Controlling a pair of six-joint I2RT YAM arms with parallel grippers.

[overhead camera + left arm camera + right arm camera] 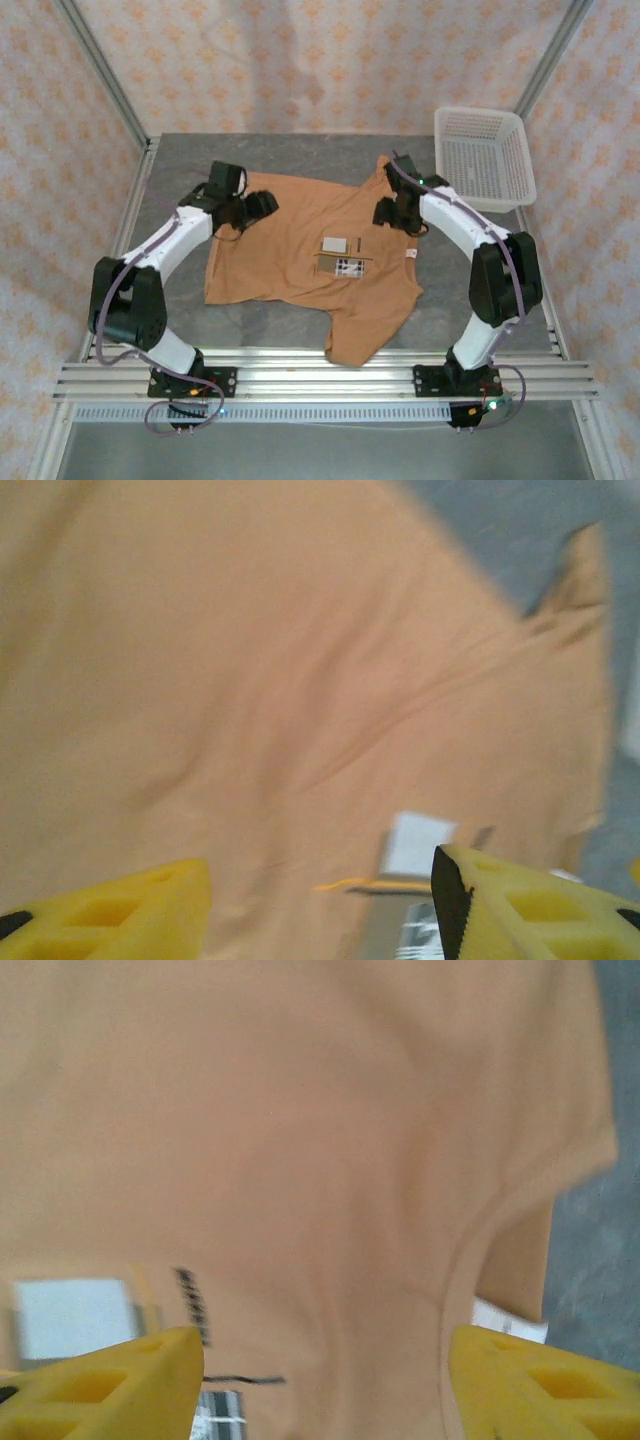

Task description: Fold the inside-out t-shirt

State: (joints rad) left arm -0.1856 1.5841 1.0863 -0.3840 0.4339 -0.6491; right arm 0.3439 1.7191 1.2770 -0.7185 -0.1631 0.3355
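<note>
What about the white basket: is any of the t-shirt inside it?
No, the t-shirt lies spread on the table, clear of the white basket at the far right corner.

No text is legible; dark marks on the print patch [347,266] of the inside-out t-shirt [280,240] are blurred.

white mesh basket [481,155] at the far right corner of the grey table [260,325]

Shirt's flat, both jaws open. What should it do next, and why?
Probably lower both to pinch the far edge of the orange-tan cloth t-shirt: it lies spread flat, unfolded, and the left gripper and right gripper hang open above it.
</note>
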